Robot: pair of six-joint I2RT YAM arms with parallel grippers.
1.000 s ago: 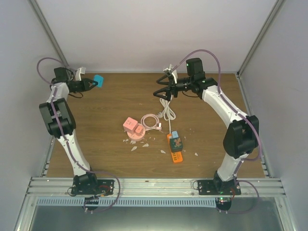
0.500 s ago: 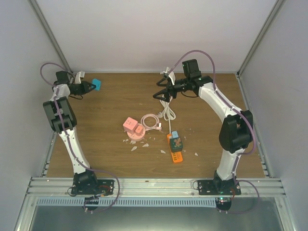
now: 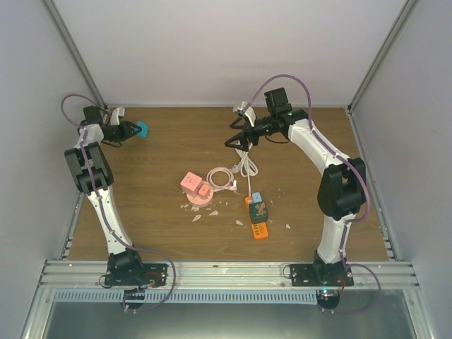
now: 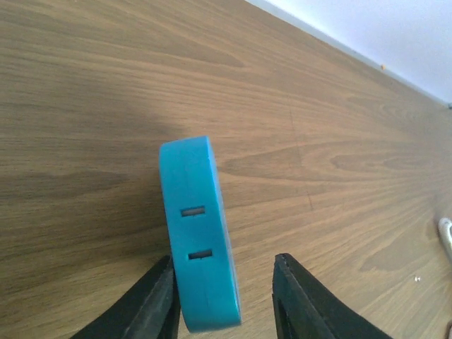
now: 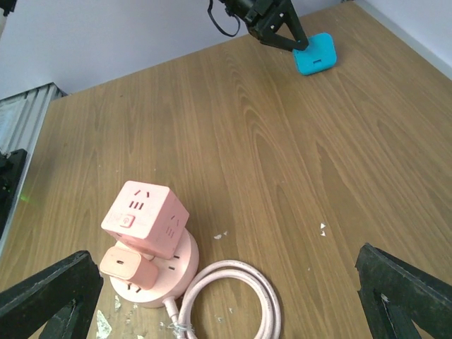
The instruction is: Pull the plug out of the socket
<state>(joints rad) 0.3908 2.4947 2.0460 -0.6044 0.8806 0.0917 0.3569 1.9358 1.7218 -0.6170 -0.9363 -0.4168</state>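
The blue plug [image 3: 142,128] has come down and slightly left toward the far left corner since a second ago, and the left jaws, clamped on it then, have begun to part. The plug is now low over the wooden surface [image 3: 318,141], broad face up, its two slots facing the wrist camera. It is well apart from the orange power strip [image 3: 258,220] near the middle. One jaw still touches the plug's side; the other stands clear of it with a gap, so the jaws are partly open and no longer grip it.

The right jaws are spread fully wide and hold nothing. They hang above the white cable [image 3: 246,164] at the far middle of the surface. A pink cube socket [image 3: 192,185] and a coiled pink cable [image 3: 221,177] lie left of the strip, among small pale scraps.

The risk is in the release. The plug is roughly flat, but if the left arm [image 3: 88,166] pulls away sideways while that jaw still touches, it could drag the plug.
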